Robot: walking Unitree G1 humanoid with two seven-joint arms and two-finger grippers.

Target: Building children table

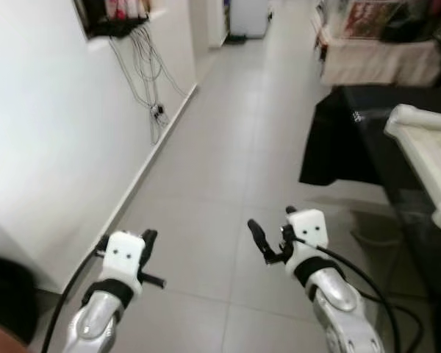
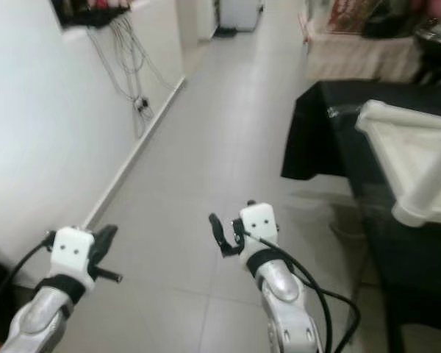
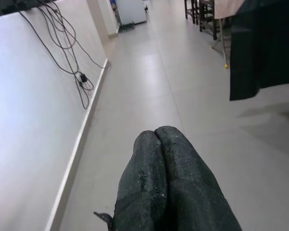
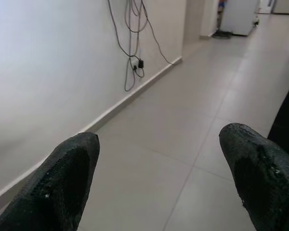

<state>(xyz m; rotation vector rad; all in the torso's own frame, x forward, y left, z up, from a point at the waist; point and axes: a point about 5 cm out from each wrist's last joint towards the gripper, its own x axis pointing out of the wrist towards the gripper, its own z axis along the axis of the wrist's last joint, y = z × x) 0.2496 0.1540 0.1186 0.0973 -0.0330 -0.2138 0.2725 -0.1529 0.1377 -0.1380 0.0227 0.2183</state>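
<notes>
1. Hovering low in front of the body over bare grey floor tiles point(image 1: 220, 184), the left gripper point(image 3: 169, 178) has its two black fingers pressed together on nothing, while the right gripper point(image 4: 159, 178) has its pads spread wide, also empty
2. Just beyond the right arm, off to the robot's right, a white table part point(image 2: 411, 154) lies on a black-draped surface point(image 2: 331, 118); it looks like a flat panel with a raised rim and one round leg point(image 2: 426, 195) jutting toward the camera
3. It reads as moulded plastic or painted wood: probably light, stiff and rather smooth, so it may slip in a shallow pinch; the leg or the rim looks the surest place to take hold
4. Farther off, cables point(image 1: 151, 88) hang down the white wall point(image 1: 44, 132) on the left, and the corridor runs on to a white appliance point(image 1: 248, 16)
</notes>
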